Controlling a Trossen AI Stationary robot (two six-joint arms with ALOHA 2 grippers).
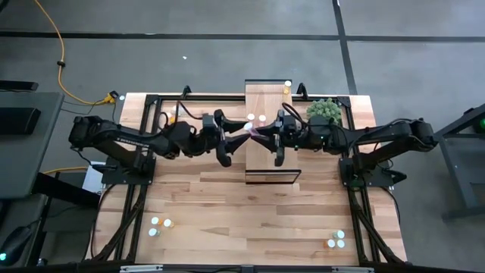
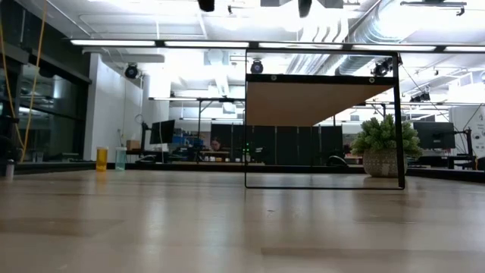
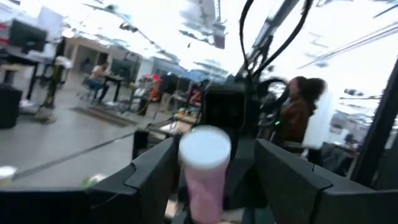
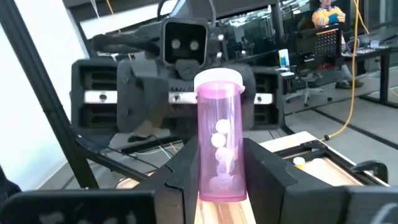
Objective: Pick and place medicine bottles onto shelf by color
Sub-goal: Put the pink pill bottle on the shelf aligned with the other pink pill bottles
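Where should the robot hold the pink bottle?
Probably on the pink bottle at its smooth body, below the white cap, coming in from the side. It is tilted but round, so two fingers can squeeze its straight sides evenly, as the right end effector does here.

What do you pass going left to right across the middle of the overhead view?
Left gripper → pink bottle → right gripper → potted plant.

We see both grippers meeting over the shelf (image 1: 270, 129), crowding its middle. Bare table (image 1: 250, 220) lies before the shelf; a plant (image 1: 324, 111) blocks its right.
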